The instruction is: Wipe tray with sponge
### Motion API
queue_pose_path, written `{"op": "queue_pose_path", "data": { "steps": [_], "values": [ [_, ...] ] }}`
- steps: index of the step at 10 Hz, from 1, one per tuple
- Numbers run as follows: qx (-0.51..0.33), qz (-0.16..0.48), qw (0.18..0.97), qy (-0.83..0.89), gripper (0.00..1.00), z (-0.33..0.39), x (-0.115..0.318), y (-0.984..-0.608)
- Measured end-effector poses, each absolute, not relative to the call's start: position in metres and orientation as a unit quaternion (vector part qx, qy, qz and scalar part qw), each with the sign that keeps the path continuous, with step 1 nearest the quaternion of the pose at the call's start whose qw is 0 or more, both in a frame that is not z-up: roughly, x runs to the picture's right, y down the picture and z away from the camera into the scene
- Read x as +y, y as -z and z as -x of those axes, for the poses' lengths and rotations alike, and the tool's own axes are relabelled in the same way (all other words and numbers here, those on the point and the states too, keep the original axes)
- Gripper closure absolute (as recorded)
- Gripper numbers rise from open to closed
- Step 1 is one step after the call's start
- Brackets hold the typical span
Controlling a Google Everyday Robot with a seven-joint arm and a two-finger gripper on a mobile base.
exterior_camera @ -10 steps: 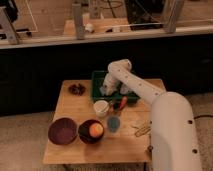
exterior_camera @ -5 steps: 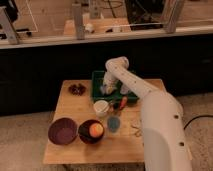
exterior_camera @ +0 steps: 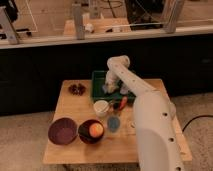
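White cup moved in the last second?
No. The cup still sits right in front of the tray; the gripper is down in the tray's left half.

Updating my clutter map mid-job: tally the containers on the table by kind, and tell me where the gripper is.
Dark red bowls: 2
Cups: 2, the white cup and the blue cup
Green tray: 1
Total: 5
The gripper is down inside the tray.

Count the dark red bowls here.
2. An empty bowl sits front left on the table; the second bowl, beside it, holds an orange ball. The arm may hide others. The gripper is down in the tray.
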State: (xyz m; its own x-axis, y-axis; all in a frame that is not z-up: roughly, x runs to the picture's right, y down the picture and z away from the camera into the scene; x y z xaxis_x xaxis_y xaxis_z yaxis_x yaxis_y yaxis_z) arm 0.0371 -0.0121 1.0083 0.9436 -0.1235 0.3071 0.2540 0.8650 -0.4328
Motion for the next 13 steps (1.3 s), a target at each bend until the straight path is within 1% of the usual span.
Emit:
{"op": "queue_pose_path", "data": {
  "steps": [3, 4, 8, 10, 13],
  "values": [
    [-0.127, 0.238, 0.958, 0.097, 1.00, -0.040, -0.024, -1.017],
    [-0.131, 0.232, 0.959, 0.101, 1.00, -0.031, -0.035, -1.017],
    [-0.153, 0.219, 0.953, 0.139, 1.00, 0.013, -0.043, -1.007],
    [-0.167, 0.222, 0.946, 0.170, 1.00, 0.036, -0.031, -0.998],
    [-0.173, 0.239, 0.937, 0.187, 1.00, 0.032, -0.002, -0.984]
  ]
}}
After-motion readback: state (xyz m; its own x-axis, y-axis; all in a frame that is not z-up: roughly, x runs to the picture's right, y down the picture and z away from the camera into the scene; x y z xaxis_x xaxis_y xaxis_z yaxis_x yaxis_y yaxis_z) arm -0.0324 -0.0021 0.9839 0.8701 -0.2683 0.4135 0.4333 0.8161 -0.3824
